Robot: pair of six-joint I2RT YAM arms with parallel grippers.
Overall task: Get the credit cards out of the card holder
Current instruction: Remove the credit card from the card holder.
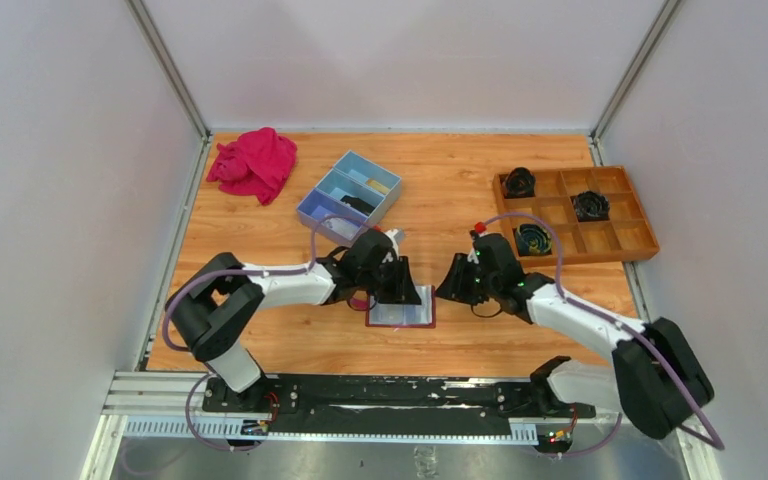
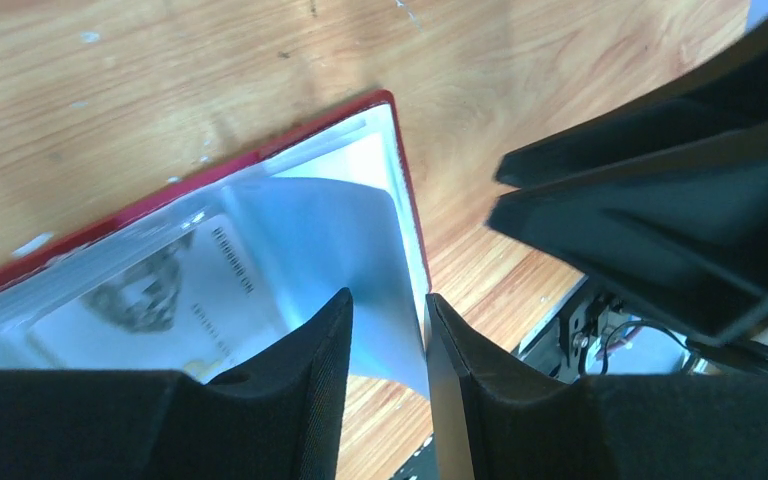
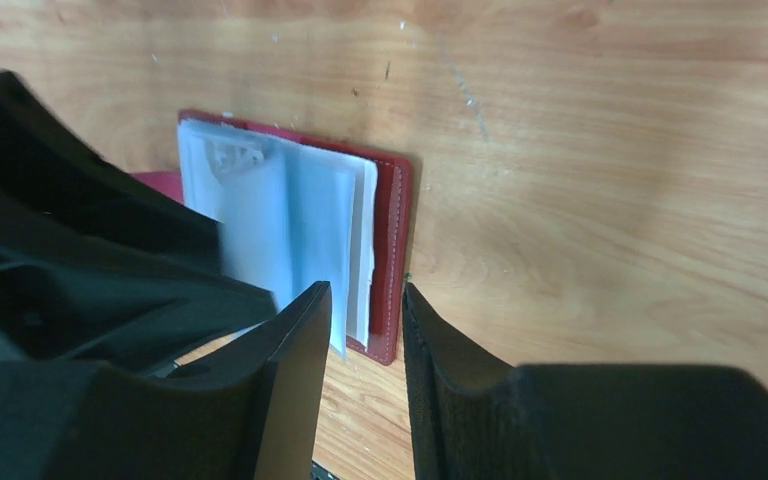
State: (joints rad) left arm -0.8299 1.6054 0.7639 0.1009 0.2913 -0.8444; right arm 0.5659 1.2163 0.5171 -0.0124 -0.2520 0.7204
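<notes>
L arm: reaches fwd and inward over the wooden desk, elbow bent, wrist pitched down. L hand sits directly above the dark red, wallet-like card holder, which lies opened on the desk. Hand state: released, jaws part-open w/ a narrow gap. A grey see-through pocket leaf curls up from the holder into that gap. Contact w/ the finger pads cannot be told. Beside the L fingers, a whitish credit card w/ a portrait print lies inside a pocket of the holder.

R arm: mirrors L, reaching inward, wrist pitched down. R hand hangs just beside the holder's edge, facing the L hand and apart from it. State: released, jaws part-open, grasping nothing. The red cover edge and fanned leaves show past its fingertips.

Far side of L hand: blue three-compartment plastic box. Further out: bright pink crumpled cloth.
</notes>
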